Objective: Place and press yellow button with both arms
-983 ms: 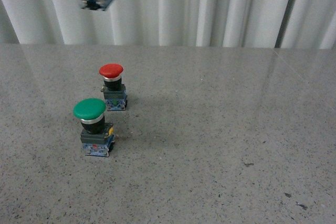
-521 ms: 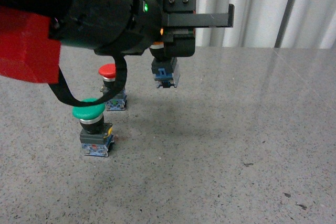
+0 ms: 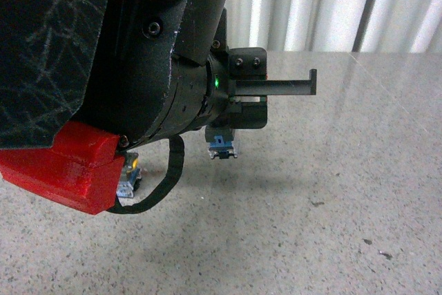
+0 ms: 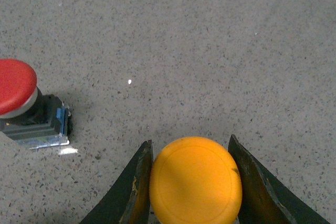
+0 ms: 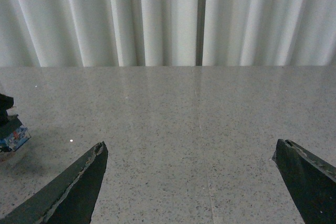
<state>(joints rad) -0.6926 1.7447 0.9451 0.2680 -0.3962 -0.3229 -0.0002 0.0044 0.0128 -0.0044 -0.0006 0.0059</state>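
My left gripper [image 4: 191, 182] is shut on the yellow button [image 4: 195, 180]; its round yellow cap sits between the two dark fingers, above the speckled grey table. In the front view the left arm fills the left side, and only the button's blue-grey base [image 3: 222, 147] shows under the gripper, held a little above the table. My right gripper [image 5: 191, 174] is open and empty, its two dark fingertips wide apart over bare table. It is not in the front view.
A red-capped button [image 4: 21, 103] stands on the table to one side of the left gripper. Part of another button's base [image 3: 128, 174] peeks out under the left arm. A button base [image 5: 11, 135] shows at the right wrist view's edge. White curtains [image 5: 168, 19] hang behind the table.
The left arm has come down and nearer the camera, now hiding the red and green buttons. The held yellow button has sunk closer to the table.
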